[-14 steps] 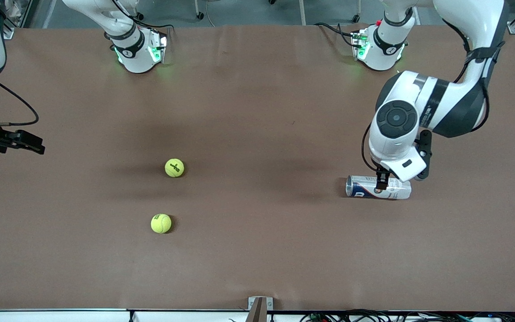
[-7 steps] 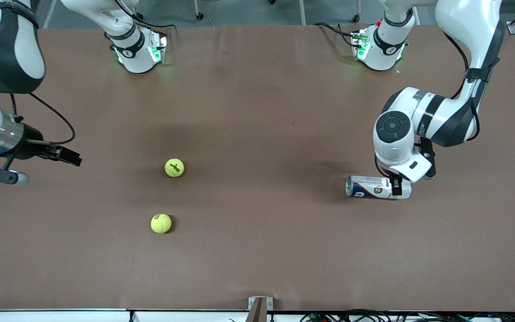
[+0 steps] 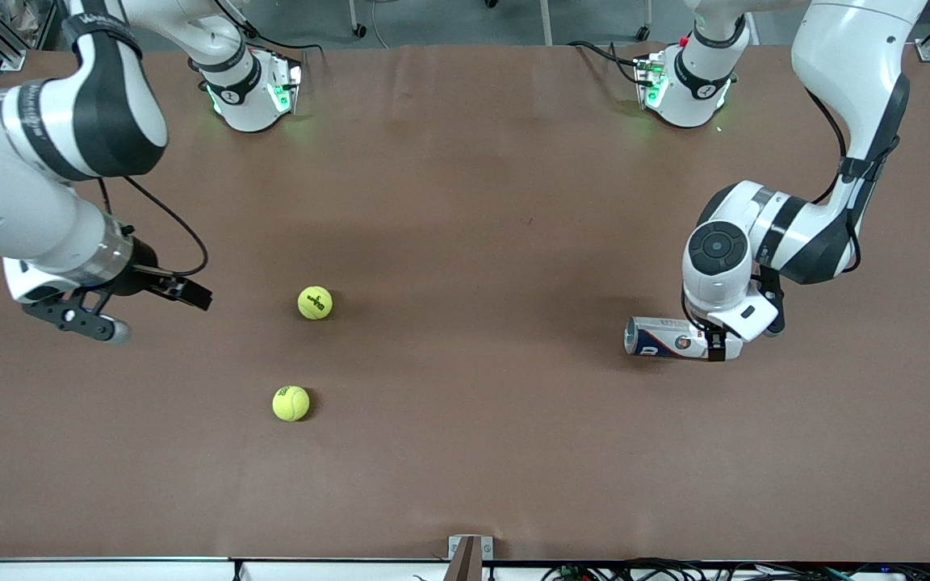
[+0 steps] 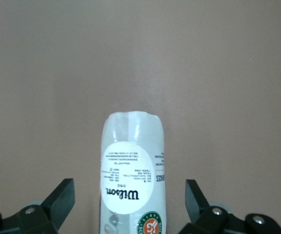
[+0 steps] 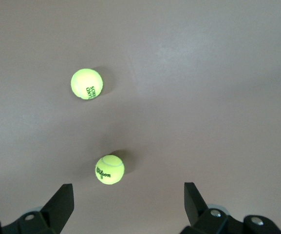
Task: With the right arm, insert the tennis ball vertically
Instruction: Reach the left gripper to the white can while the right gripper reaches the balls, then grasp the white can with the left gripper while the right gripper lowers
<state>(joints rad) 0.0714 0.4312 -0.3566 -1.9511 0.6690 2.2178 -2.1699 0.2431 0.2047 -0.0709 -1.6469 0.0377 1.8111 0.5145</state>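
Right gripper (image 3: 122,311): I have it over bare table toward the right arm's end, jaws spread wide, holding nothing.
Left gripper (image 3: 715,343): I see it still above the tennis ball can's closed end, jaws wide; the fingers (image 4: 62,200) stand apart from the can's wall in the left wrist view, so no grip.
Tennis ball can: lying on its side toward the left arm's end of the table, its mouth pointing toward the table's middle.
Farther tennis ball (image 3: 315,303): it sits on the table (image 3: 465,452), nearest to my right gripper, with open surface between them.
Nearer tennis ball (image 3: 291,403): closer to the front camera, well apart from the first ball.
Right wrist view: both balls show ahead of the open fingers (image 5: 62,202), the Wilson-marked one (image 5: 110,169) closer.
Room: wide bare brown surface between balls and can; nothing stands between them.
Edges: balls and can lie well in from every table edge.
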